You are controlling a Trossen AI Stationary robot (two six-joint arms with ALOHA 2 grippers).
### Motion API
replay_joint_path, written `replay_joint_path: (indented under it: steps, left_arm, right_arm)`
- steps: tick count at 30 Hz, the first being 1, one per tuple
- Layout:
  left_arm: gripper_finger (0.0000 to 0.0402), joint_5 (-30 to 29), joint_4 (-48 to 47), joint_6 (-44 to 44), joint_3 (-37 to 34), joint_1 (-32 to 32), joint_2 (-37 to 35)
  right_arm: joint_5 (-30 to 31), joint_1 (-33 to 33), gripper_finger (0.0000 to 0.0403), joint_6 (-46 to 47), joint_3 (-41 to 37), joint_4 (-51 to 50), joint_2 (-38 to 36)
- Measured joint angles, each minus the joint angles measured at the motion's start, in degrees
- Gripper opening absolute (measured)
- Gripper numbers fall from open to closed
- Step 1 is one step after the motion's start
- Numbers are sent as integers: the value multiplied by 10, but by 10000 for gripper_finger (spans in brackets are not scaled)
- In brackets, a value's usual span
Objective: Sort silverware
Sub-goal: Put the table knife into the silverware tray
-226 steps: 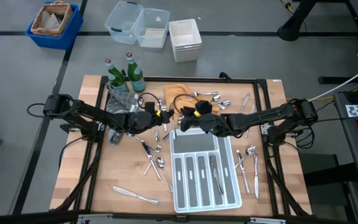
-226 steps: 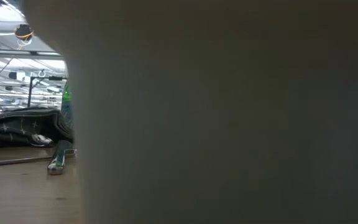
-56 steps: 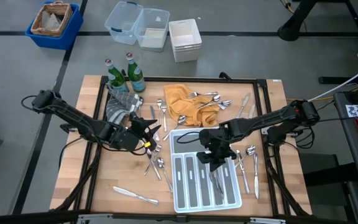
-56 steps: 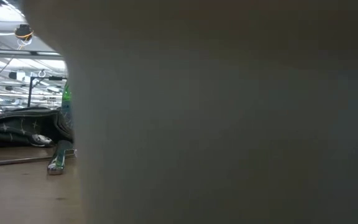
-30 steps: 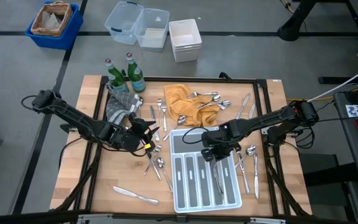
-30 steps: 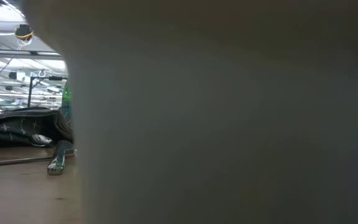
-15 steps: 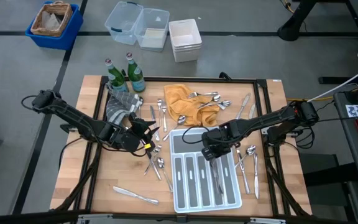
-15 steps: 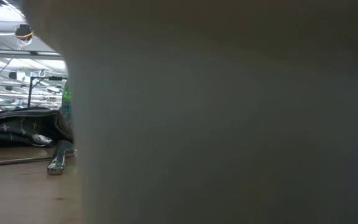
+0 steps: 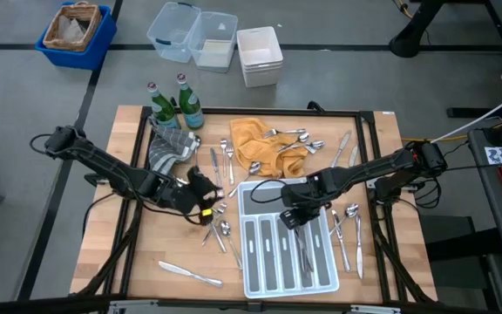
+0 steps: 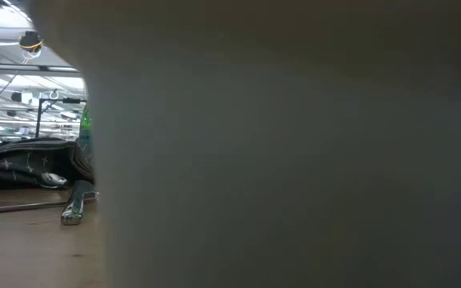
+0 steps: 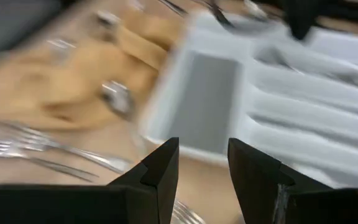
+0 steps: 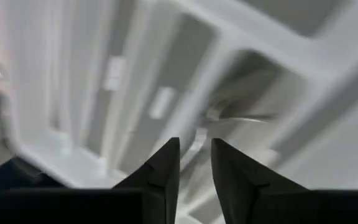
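a wooden table [image 9: 111,253] stands on a grey floor, with two green bottles [image 9: 177,103] at its far left corner. we see a white tray [image 9: 277,281] near the middle, its five long slots running far to near; several pieces of silverware [image 9: 304,251] lie lengthwise in the second slot from the right. more pieces lie scattered left of the tray, right of it, and on an orange cloth [image 9: 255,144] beyond. we cannot count them exactly. the right gripper [image 9: 292,218] reaches in from the right, low over the tray's far end, fingers [image 12: 166,165] slightly apart, holding nothing. the left gripper [image 9: 207,189] hovers left of the tray, fingers [image 11: 163,171] apart and empty.
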Motion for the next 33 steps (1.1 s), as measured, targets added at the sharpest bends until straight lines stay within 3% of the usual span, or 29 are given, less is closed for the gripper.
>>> replay_joint_path:
  steps: [4,6,9,16,19,33]
  left_arm:
    - [129,126,-7,-7,0,0,0]
    - [129,156,-9,-11,0,-5,0]
    - [129,161,-24,-89,0,-12,0]
    - [129,160,-132,-461,0,-13,1]
    - [129,162,-168,-570,0,-13,10]
    - [129,243,-151,-743,-5,-1,112]
  right_arm:
    - [1,0,92,-33,0,109,0]
    - [1,0,92,-46,0,164,0]
    - [7,0,92,-53,0,232,0]
    - [31,0,92,-54,0,298,0]
    - [31,0,92,-54,0,299,0]
    - [33,-1,92,-57,0,299,0]
